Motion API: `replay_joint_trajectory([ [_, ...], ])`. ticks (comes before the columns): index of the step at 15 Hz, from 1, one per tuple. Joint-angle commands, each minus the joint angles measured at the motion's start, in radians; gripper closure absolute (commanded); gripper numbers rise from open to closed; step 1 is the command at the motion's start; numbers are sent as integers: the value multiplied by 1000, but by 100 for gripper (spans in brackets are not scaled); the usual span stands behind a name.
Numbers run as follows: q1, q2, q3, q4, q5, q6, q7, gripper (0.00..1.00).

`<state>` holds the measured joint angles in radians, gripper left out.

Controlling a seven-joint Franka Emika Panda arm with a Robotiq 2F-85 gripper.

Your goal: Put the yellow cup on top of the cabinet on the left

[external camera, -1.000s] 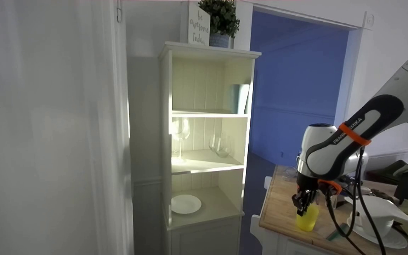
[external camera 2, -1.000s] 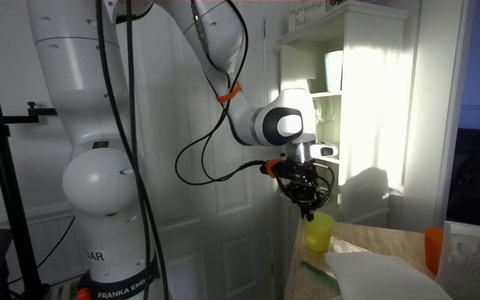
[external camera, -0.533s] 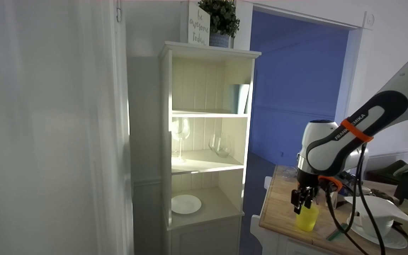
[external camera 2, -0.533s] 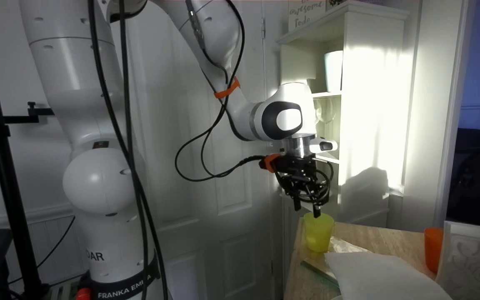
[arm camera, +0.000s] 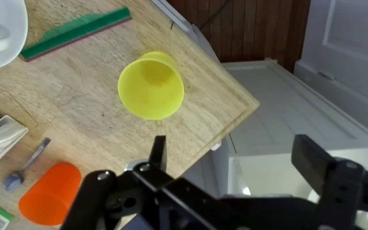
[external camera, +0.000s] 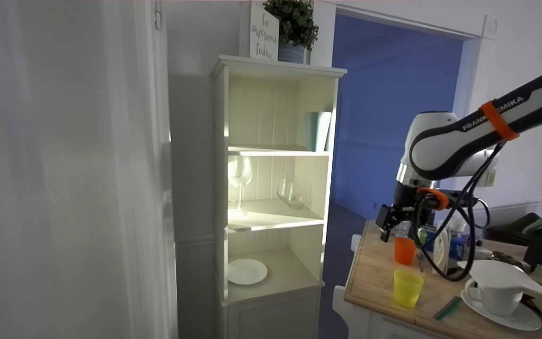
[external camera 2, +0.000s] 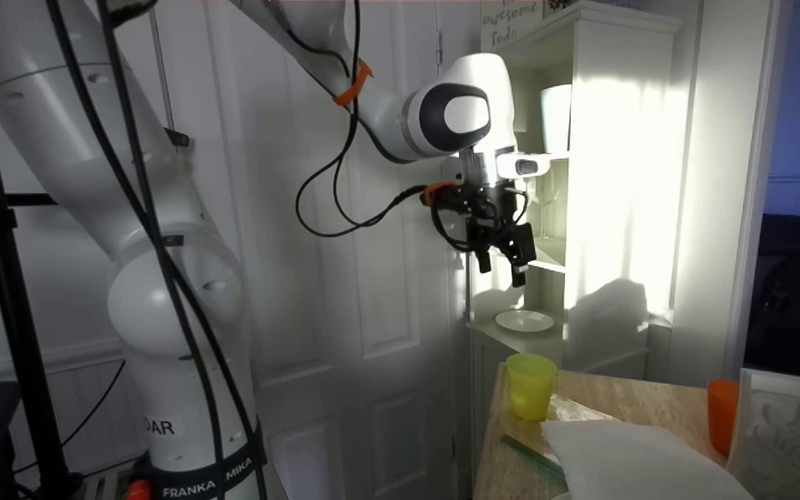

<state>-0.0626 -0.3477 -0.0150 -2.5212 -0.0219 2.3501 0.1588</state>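
The yellow cup [external camera: 407, 288] stands upright on the wooden tabletop, near its corner; it also shows as a cup [external camera 2: 530, 387] at the table's end and, from above with its mouth visible, as the cup [arm camera: 152, 86] in the wrist view. My gripper [external camera 2: 501, 273] hangs well above the cup, not touching it. In the wrist view the gripper [arm camera: 230, 140] has its jaws spread wide, with nothing between them. The cream-white cabinet [external camera: 280, 67] rises beyond the table, its side panel [external camera 2: 619, 139] sunlit.
On the cabinet top are a lettered sign [external camera: 264, 35] and a potted plant [external camera: 294, 28]. An orange cup [external camera: 404, 250], a green-edged bag [arm camera: 78, 30], a spoon [arm camera: 27, 164] and a white cup [external camera: 500, 299] on a saucer share the table. Shelves hold glasses and a plate [external camera: 247, 271].
My gripper has opened and risen from the yellow cup's rim to well above it, the arm lifting with it. The cup has stayed in place.
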Motion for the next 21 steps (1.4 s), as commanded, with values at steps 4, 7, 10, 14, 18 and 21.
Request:
replay_joint_trajectory([
  [4, -21, -59, -29, 28, 84, -10, 43, 0],
  [7, -24, -67, -46, 27, 101, -13, 38, 0],
  [10, -23, -67, -45, 27, 103, -13, 38, 0],
  [14, -145, -108, 111, -88, -138, 149, 381, 0],
  [18, -264, -187, 281, -237, -239, 266, 684, 0],
  [21, -288, -248, 348, -332, -295, 309, 892, 0],
])
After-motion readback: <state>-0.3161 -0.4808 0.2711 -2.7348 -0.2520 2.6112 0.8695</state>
